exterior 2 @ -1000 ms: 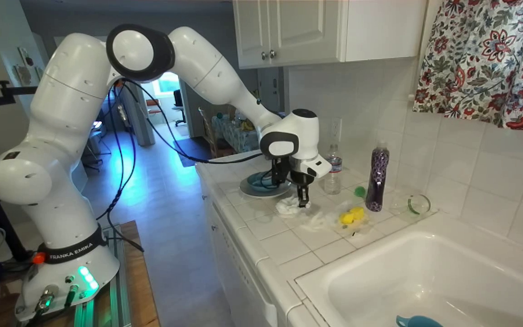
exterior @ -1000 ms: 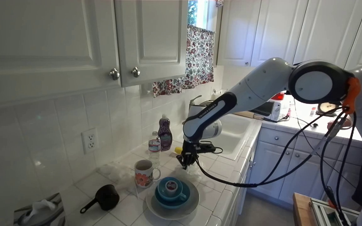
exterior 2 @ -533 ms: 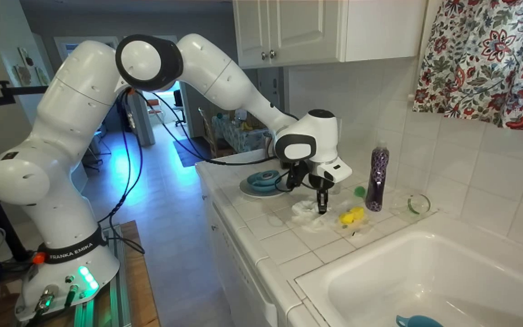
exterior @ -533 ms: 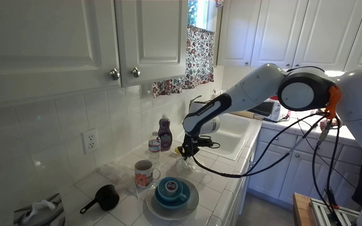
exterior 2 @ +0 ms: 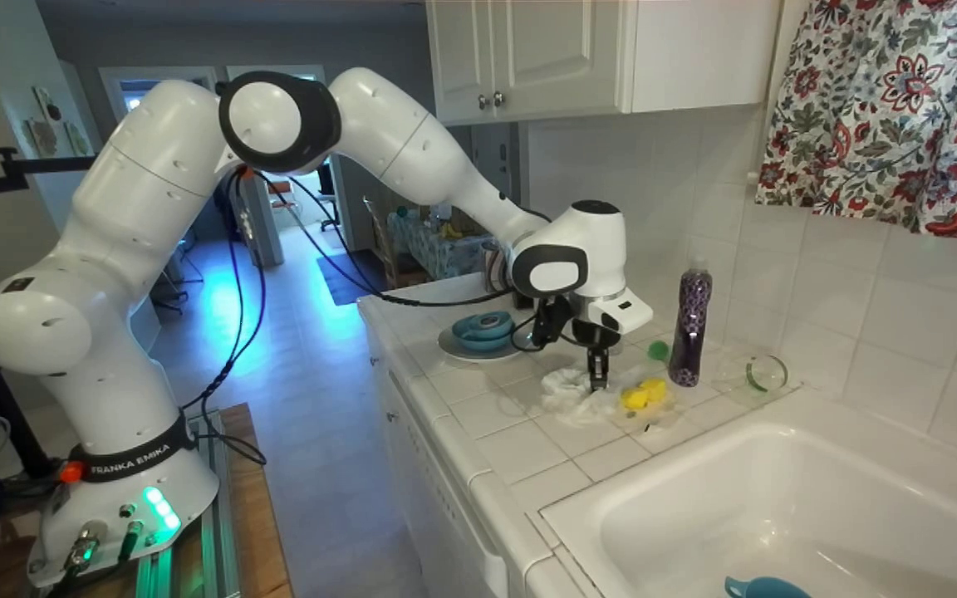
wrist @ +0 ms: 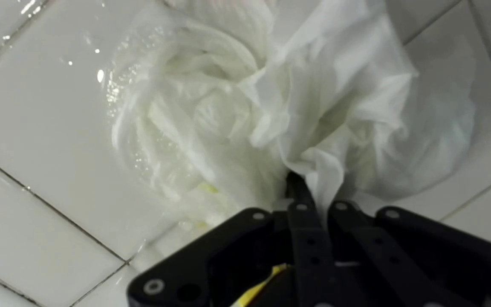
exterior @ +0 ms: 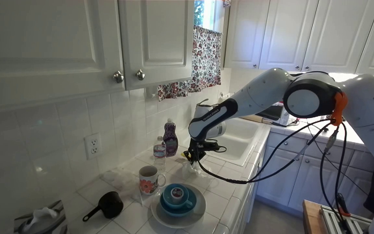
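Observation:
In the wrist view my gripper (wrist: 313, 192) is shut on a crumpled white paper towel (wrist: 348, 98), a fold of it pinched between the black fingers. The rest of the wad spreads over the white tiles and hides the fingertips. An exterior view shows the gripper (exterior 2: 598, 385) pointing down at the counter, with the towel (exterior 2: 568, 390) bunched against it. Just beside it lie yellow pieces (exterior 2: 643, 394) on something clear. From another angle the gripper (exterior: 192, 161) stands over the towel (exterior: 195, 169), beyond the flowered mug (exterior: 146, 185).
Shiny wet spots dot the tiles (wrist: 49, 115). Around stand a purple soap bottle (exterior 2: 690, 328), a water bottle (exterior: 159, 154) and a plate (exterior: 201, 211) with blue dishes. A black pan (exterior: 110, 204), a green item (exterior 2: 659, 350), a glass on its side (exterior 2: 767, 374) and the sink (exterior 2: 777, 465) are nearby.
My gripper has slid along the counter toward the yellow pieces and the sink, drawing the white towel with it. The arm's elbow has come lower. The jaws have stayed shut.

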Robot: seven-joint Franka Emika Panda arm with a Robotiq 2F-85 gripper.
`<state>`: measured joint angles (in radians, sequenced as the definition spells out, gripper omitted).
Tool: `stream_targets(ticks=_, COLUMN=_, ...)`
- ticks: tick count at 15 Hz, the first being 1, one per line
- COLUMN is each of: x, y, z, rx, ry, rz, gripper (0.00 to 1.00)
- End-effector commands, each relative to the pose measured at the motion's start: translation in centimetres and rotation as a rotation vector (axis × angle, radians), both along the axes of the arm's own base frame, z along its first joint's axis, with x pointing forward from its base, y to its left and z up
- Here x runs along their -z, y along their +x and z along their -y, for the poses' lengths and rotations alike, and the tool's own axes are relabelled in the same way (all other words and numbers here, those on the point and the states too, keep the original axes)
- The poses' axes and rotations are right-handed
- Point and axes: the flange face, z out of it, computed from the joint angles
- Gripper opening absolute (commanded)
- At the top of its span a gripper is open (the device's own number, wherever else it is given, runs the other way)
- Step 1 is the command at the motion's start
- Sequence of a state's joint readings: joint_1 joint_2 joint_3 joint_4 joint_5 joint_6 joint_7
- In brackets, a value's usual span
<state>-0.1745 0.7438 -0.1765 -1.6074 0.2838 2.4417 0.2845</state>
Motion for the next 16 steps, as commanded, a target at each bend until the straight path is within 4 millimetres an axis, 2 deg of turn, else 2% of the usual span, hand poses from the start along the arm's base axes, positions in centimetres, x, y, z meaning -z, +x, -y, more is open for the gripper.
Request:
stream_targets(ticks=1, x=1.3, y=-2.1, z=-3.1, rx=-0.11, ry=0.003, rz=-0.051, gripper=0.01)
stream_targets(ticks=7, x=1.4, y=-5.6, z=-8.3, rx=-0.321, ry=0.034, rz=-0.103, gripper=0.01)
stream_targets(ticks=10, x=1.6, y=-7.9, z=-9.5, rx=-0.366, ry=0.049, rz=-0.153, gripper=0.01)
stream_targets(ticks=13, x=1.9, y=-10.1, z=-8.3, rx=-0.312, ry=0.043, rz=-0.189, gripper=0.01)
stream_targets(ticks=16, x=1.3, y=-11.9, z=-5.6, rx=-0.203, ry=0.039, rz=-0.177, gripper=0.01)
